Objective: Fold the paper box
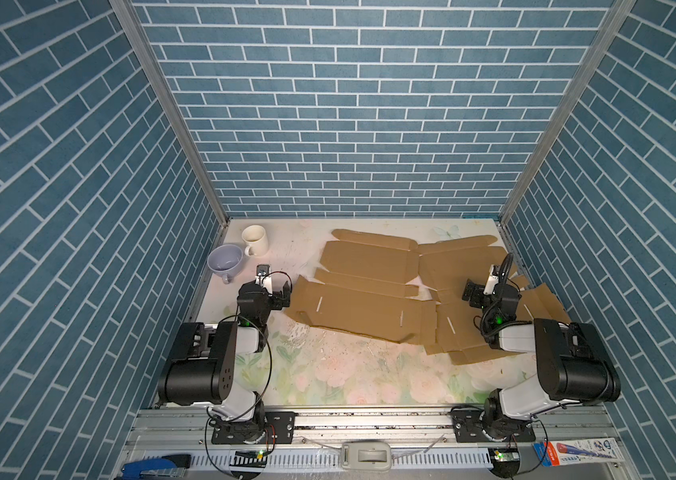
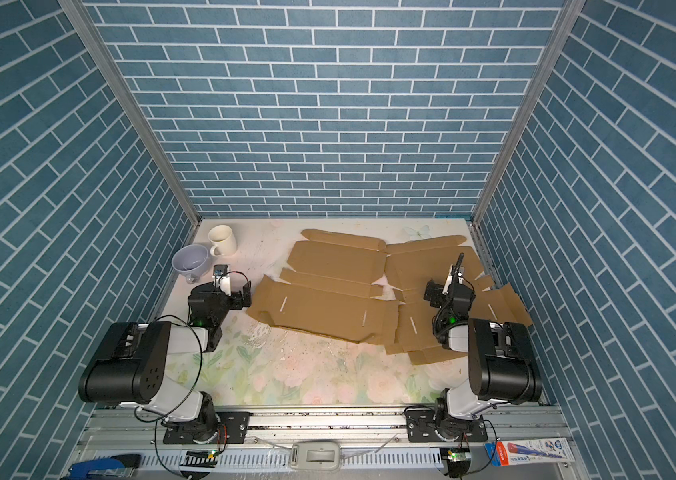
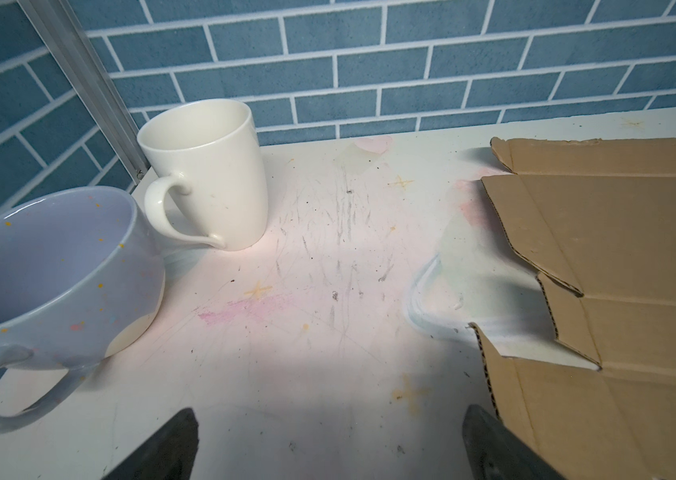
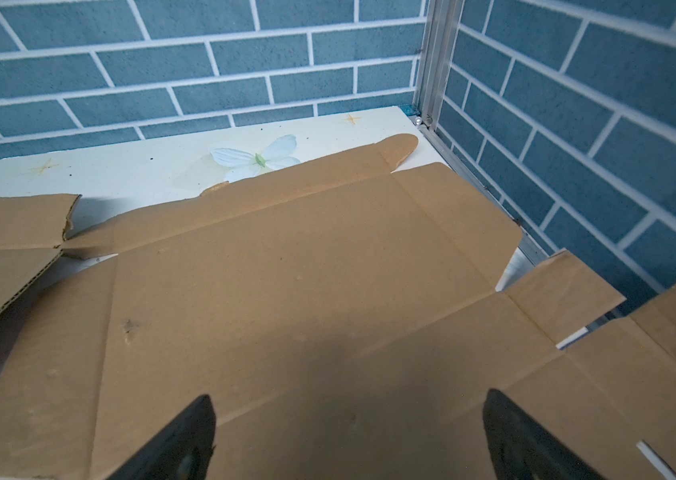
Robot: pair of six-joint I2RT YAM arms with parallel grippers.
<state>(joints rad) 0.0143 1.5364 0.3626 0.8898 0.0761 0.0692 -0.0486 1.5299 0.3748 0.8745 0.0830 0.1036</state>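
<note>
Paper box [image 1: 363, 309] lies flat, unfolded, on the worktop [image 1: 349, 374], beside a second sheet [image 1: 448, 266]. Left pincer [image 3: 328, 419] is wide open next to it. Right pincer [image 4: 349, 403] is wide open over the second sheet. White cup [image 1: 255, 240] and purple cup [image 1: 225, 259] stand nearby.

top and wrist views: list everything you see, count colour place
centre blank: one, brown, flat mid-table
right blank: one, brown, flat at right
mug: one, cream, far left corner
cup: one, lilac, beside mug
table: one, pastel floral, between the walls
tape dispenser: one, beige, front rail middle
tool: one, blue, front left
packet: one, blue-red-white, front right
left gripper: one, black, open, at centre blank's left edge
right gripper: one, black, open, over right blank
</note>
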